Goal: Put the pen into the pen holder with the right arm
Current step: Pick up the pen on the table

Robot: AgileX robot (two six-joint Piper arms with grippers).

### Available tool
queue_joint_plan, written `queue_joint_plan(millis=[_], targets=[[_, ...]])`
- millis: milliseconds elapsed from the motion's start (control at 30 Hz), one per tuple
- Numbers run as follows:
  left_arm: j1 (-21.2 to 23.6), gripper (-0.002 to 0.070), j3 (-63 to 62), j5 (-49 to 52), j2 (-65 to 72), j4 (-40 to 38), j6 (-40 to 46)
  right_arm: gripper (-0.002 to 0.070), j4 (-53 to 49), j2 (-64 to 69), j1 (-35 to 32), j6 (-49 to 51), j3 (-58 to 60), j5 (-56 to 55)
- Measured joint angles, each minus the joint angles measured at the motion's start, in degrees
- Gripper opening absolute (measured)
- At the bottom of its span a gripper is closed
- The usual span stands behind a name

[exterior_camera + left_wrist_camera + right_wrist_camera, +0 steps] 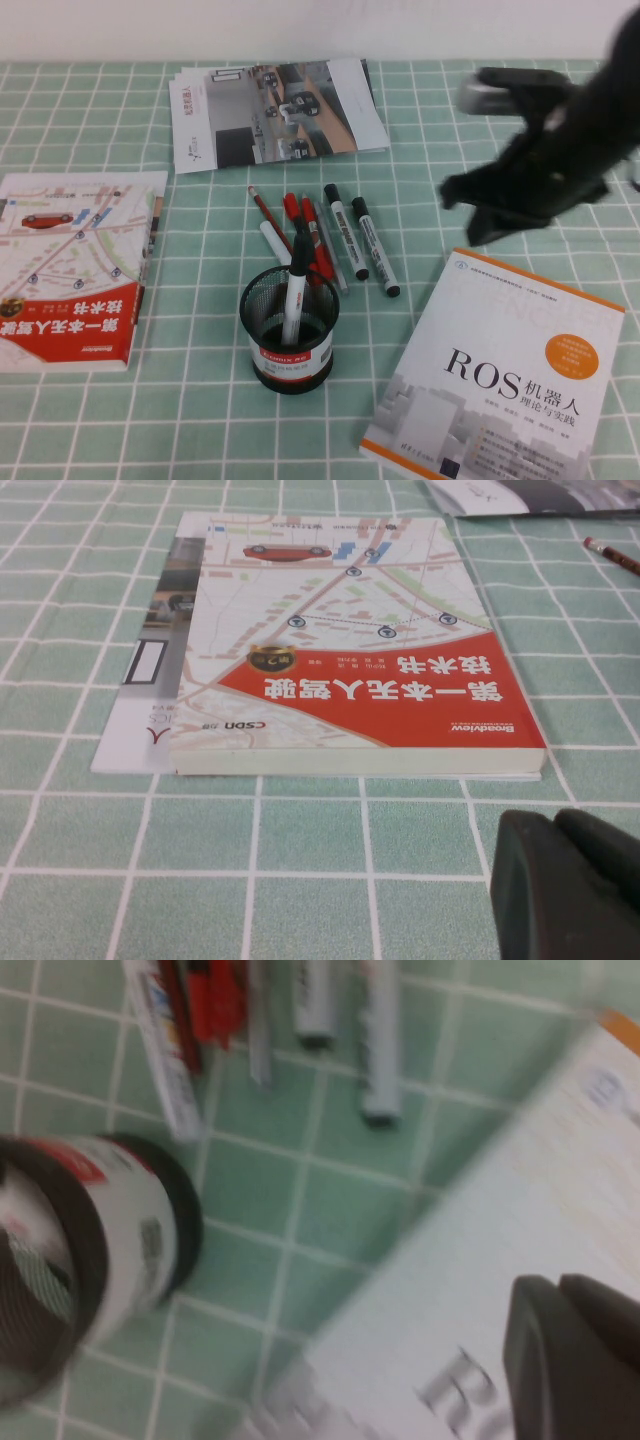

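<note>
Nearest the camera, at about five o'clock on the green-checked table (200, 400), lies the white ROS book (500, 380) with its orange edge. At six o'clock stands the holder (288, 335), a black mesh cup with a white, red-striped label, upright and just left of that book without touching it. Inside it the pen (295, 290) stands upright with its black cap up, leaning slightly on the rim. At nine o'clock lies the red book (75, 270), flat, well apart from the cup; the left pincer (565, 885) hovers just beside its near edge and shows only as a dark mass at the picture's corner, so I cannot tell how its jaws stand. Just beyond the cup, near the centre, loose markers lie side by side: a pencil (268, 215), a white marker (274, 242), red markers (310, 240) and two black-capped markers (360, 240). At two o'clock the right pincer (490, 220) hangs above the table, past the ROS book's far edge, jaws shut with nothing between them. Farthest, at twelve o'clock, lie fanned brochures (275, 112) by the wall.
</note>
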Motion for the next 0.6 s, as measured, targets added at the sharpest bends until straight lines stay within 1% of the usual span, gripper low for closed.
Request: queue_joint_plan(millis=[200, 333, 400, 433, 500, 600], targets=[[0.0, -0.0004, 0.0, 0.0, 0.0, 0.0, 0.0, -0.002, -1.6, 15.2, 4.5, 0.3, -17.0, 4.5], [0.0, -0.0004, 0.0, 0.0, 0.0, 0.0, 0.0, -0.002, -3.4, 23.5, 6.6, 0.3, -28.4, 8.4], [0.0, -0.0004, 0.0, 0.0, 0.0, 0.0, 0.0, -0.0008, -4.2, 27.7, 6.9, 0.3, -33.4, 9.6], [0.0, -0.0004, 0.0, 0.0, 0.0, 0.0, 0.0, 0.0006, -4.4, 29.7, 7.0, 0.3, -36.0, 9.9], [0.0, -0.0004, 0.0, 0.0, 0.0, 0.0, 0.0, 0.006, -5.0, 33.2, 7.0, 0.7, -40.7, 10.1], [0.0, -0.0004, 0.0, 0.0, 0.0, 0.0, 0.0, 0.0179, -6.0, 37.7, 7.0, 2.3, -46.1, 10.4]])
